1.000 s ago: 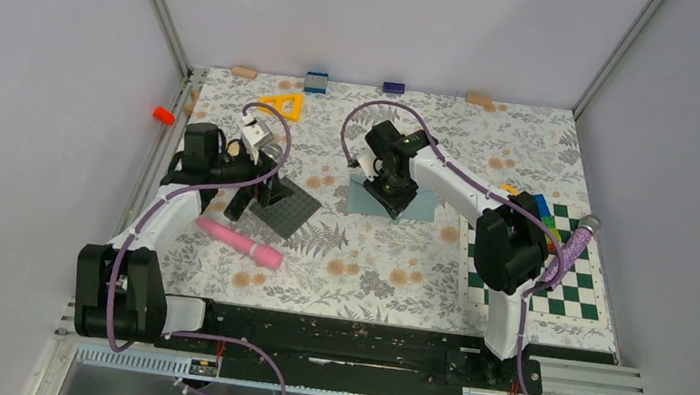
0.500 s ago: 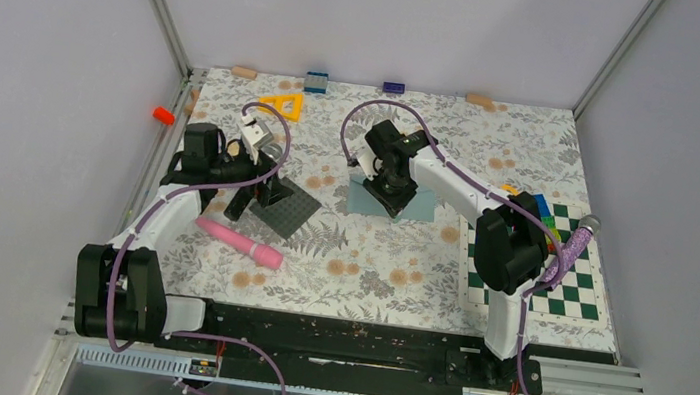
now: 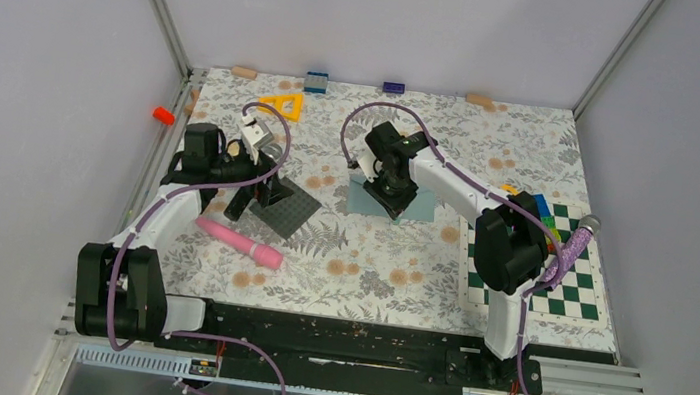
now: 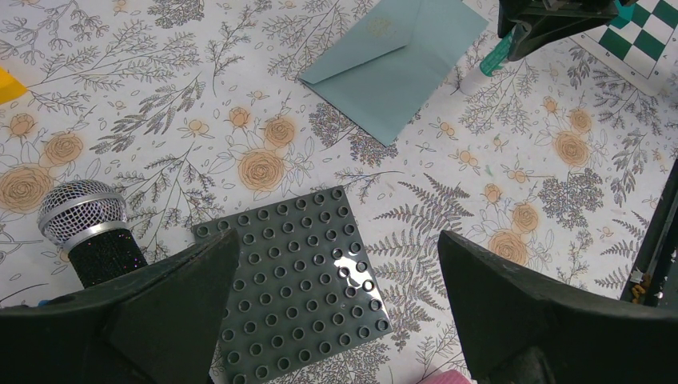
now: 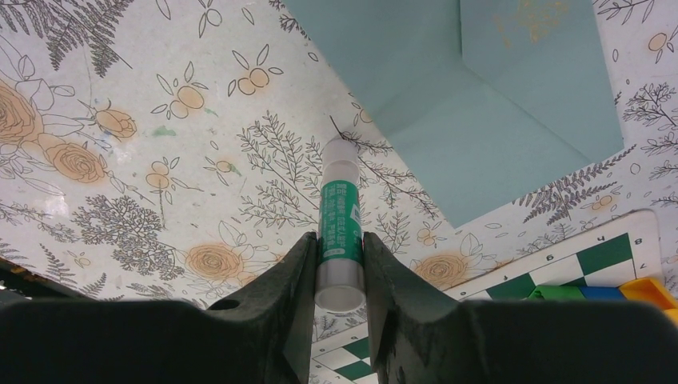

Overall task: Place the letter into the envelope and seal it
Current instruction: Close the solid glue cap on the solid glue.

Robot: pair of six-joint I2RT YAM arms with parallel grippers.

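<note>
One envelope [image 3: 420,207], teal-grey, lies flat on the flowered tablecloth [image 3: 368,260] towards the middle of the far half, its triangular flap facing up. The right gripper [image 5: 337,242] hangs over its edge and is clamped on a single green-and-white glue stick [image 5: 339,204], whose white end points at the cloth just beside the envelope's border. The left gripper [image 4: 336,248] stands with its two fingers spread wide and nothing between them, above one dark grey studded baseplate [image 4: 296,280]. I count two microphones: one with a silver mesh head [image 4: 80,212] just beside the baseplate, and one purple glittery microphone [image 3: 574,247] at the green-and-white chessboard [image 3: 571,293]. There is one pink cylinder [image 3: 240,242] near the left arm, one yellow triangle [image 3: 282,105], two blue blocks [image 3: 316,81] and two wooden blocks [image 3: 243,72] along the far edge.
</note>
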